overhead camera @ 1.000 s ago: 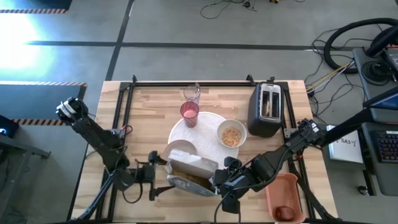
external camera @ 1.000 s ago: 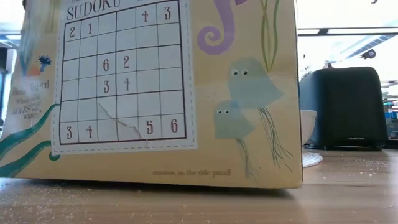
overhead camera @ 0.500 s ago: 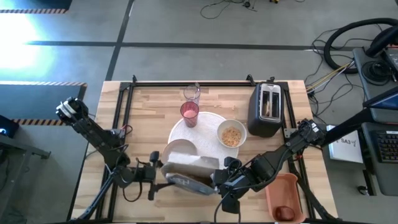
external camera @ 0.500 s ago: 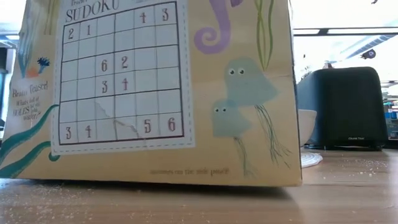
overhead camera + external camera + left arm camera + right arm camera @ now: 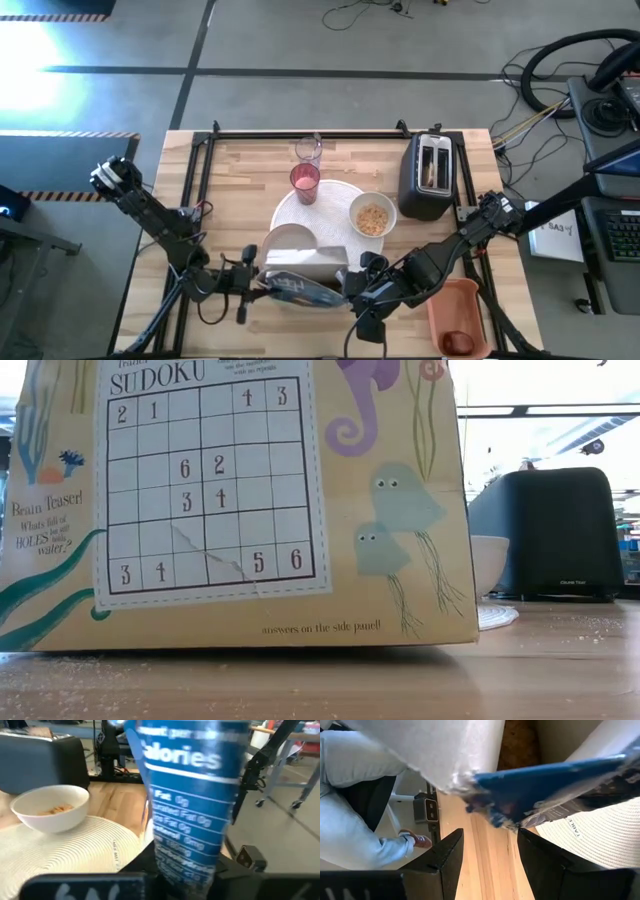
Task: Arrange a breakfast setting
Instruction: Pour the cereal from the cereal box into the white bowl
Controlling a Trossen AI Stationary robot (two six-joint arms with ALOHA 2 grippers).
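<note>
The left arm reaches in from the counter's [image 5: 235, 180] left edge, and the left pincer [image 5: 250, 283] sits high near the front edge, against the left end of a cereal box [image 5: 305, 270]. It is closing on the box. In the left wrist view the box's blue nutrition panel fills the space right in front of it. Bare wood lies open to the left of the arm's path and toward the back left corner.

The box stands between the two pincers, close to the front edge, and touches or overlaps the pale plate [image 5: 290, 240]. In the low view its sudoku face [image 5: 250, 500] blocks most of the counter.

Behind it the large white round placemat [image 5: 325, 205] takes the middle, with the pink tumbler [image 5: 305, 182] at its back rim and the clear glass [image 5: 309, 150] just beyond. The small white bowl [image 5: 372, 217], which has cereal in it, sits at the placemat's right rim.

The right pincer [image 5: 353, 292] is at the box's right end. Its fingers [image 5: 445, 862] stand apart with only wood showing between them, so it grips nothing. A person's leg [image 5: 350, 820] shows past the counter edge.

The black toaster [image 5: 427, 175] stands near the right rear. The orange-red tray [image 5: 455, 300] lies at the front right corner with the dark-red fruit [image 5: 458, 342] in it.
</note>
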